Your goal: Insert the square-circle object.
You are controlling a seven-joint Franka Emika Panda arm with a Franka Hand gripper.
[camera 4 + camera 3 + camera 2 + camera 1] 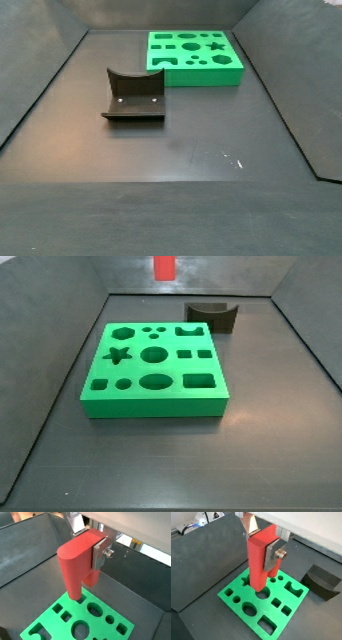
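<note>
My gripper [261,548] is shut on the square-circle object [259,562], a bright red peg held upright; both also show in a wrist view, the gripper [85,546] and the peg [75,567]. The silver fingers [273,558] clamp its upper part. The peg hangs in the air above the green block [238,592] with shaped holes, its lower end apart from the block. In a side view only the peg's lower end [164,266] shows, high over the far wall. The green block lies flat in both side views [154,408] [201,80] and in a wrist view [57,624].
A dark brown block with a curved notch [211,314] stands just behind the green block, seen also in a side view [134,100] and in a wrist view [321,582]. Grey walls ring the dark floor [187,150].
</note>
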